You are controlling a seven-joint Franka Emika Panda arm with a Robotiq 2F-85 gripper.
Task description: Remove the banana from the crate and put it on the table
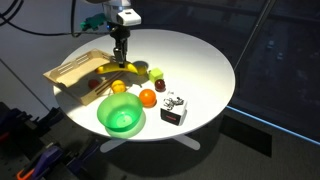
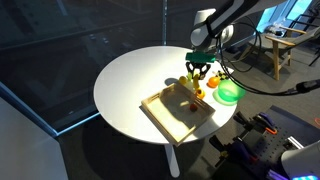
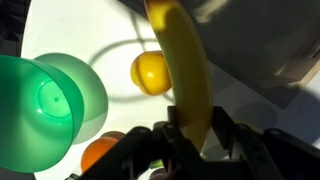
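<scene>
Fingers (image 3: 240, 150) fill the bottom of the wrist view, clenched near the middle of the banana (image 3: 185, 70); one end of it juts forward, free. Grip is near mid-length rather than at the end. My guess: that part was the one reachable over the crate's low wall.

In an exterior view the gripper (image 1: 121, 55) hangs straight down over the banana, at the crate (image 1: 72, 70) edge toward the table's middle. The banana is clear of the rim.

Wrist view shows the bowl (image 3: 50, 110), a yellow ball (image 3: 150, 72) and an orange (image 3: 100, 152) close below, so that side is crowded.

Judgement: lift done or under way, set-down not yet done. I would aim for bare table (image 1: 200, 60), away from the bowl, and lower the banana flat so it neither swings nor rolls.
</scene>
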